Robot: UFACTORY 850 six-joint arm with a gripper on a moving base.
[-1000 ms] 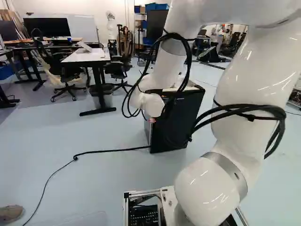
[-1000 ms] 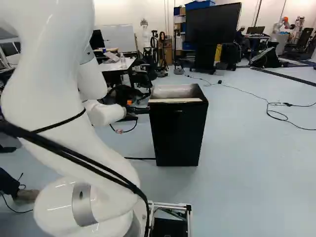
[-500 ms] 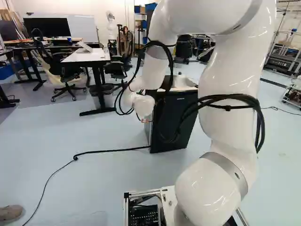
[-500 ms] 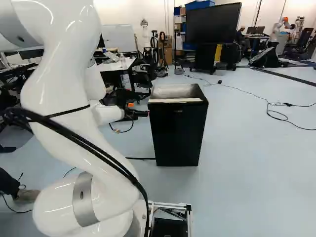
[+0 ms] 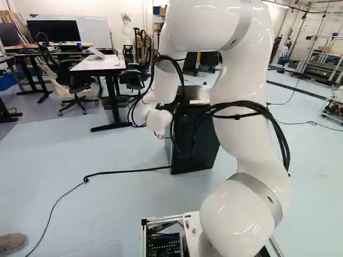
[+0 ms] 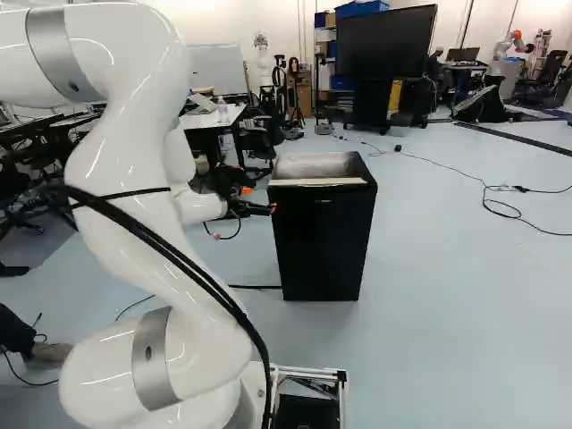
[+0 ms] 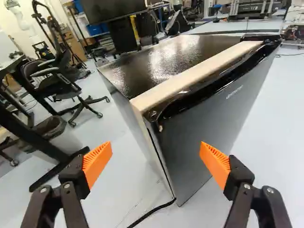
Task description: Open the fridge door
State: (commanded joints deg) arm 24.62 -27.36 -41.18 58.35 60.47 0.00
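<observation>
- The black door [image 7: 204,128] of the mini fridge [image 6: 322,237] looked shut, facing my base; the fridge stood on the floor ahead, at the middle of the right base view.
- I judged the panel stiff and fairly light on its hinges, its glossy face slippery, with a seal likely to resist at first, then give suddenly.
- The best hold seemed the door's side edge by the seam [image 7: 160,159], or its top lip [image 7: 213,92]; I could not tell which side was hinged.
- A hard pull might have dragged the whole fridge.
- My gripper [image 7: 156,156] was spread wide near that corner, its orange pads [image 7: 97,164] holding nothing.
- A black cable [image 7: 152,213] ran by the fridge's foot.
</observation>
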